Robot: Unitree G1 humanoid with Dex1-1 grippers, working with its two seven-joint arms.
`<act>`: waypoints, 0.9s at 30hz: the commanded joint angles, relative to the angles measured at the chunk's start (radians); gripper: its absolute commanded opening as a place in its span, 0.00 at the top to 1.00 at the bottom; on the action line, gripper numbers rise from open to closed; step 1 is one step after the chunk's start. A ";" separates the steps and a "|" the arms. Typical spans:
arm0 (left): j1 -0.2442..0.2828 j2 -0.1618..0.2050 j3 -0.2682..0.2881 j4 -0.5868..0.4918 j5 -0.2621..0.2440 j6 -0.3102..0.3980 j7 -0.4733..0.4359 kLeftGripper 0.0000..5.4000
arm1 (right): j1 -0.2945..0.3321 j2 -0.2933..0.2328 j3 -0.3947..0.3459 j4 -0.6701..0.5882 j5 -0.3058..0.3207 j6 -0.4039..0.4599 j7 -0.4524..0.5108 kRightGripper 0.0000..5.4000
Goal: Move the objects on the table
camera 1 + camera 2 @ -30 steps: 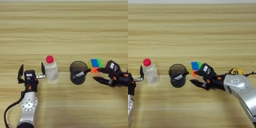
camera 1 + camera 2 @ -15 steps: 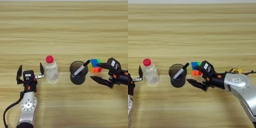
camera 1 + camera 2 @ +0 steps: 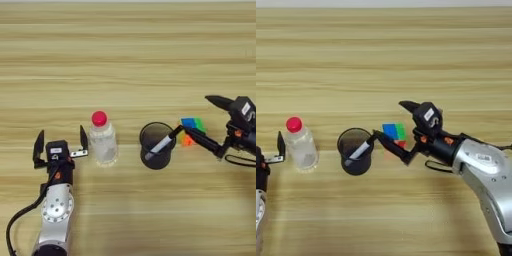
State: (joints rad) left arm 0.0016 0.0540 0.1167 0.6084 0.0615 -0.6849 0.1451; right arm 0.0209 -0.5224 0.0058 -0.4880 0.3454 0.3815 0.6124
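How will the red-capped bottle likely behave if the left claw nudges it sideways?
The bottle stands upright, tall over a narrow base, so it may tip rather than slide. It looks clear and possibly empty, so probably light. If it falls, its round body could roll. The open left claw brackets nothing now.

Even, fairly bright light falls from above on the wide light-brown wooden table (image 3: 125, 60); no part sits in deep shade. Shadows are soft and short: a faint one hugs the foot of the black mesh cup (image 3: 156, 146), another lies beside the small clear plastic bottle with a red cap (image 3: 102, 140). The bottle's wall carries pale glints. The table's far edge looks washed out. Fine detail is soft throughout.
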 commanded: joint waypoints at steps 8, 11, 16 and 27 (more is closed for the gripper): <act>-0.001 0.008 -0.003 0.012 -0.010 -0.011 -0.026 0.00 | 0.047 0.106 -0.090 0.165 -0.130 -0.227 -0.180 0.01; 0.000 0.008 -0.001 0.012 -0.011 -0.012 -0.028 0.00 | 0.051 0.134 -0.123 0.225 -0.176 -0.274 -0.255 0.01; 0.000 0.013 0.004 0.017 -0.014 -0.014 -0.032 0.00 | 0.056 0.188 -0.163 0.331 -0.237 -0.337 -0.375 0.01; 0.001 0.025 0.013 0.034 -0.014 -0.023 -0.035 0.00 | 0.012 0.274 -0.220 0.620 -0.299 -0.482 -0.568 0.01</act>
State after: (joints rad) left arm 0.0020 0.0692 0.1256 0.6330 0.0511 -0.7033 0.1144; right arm 0.0543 -0.2663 -0.2063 0.0681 0.0657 -0.0563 0.0767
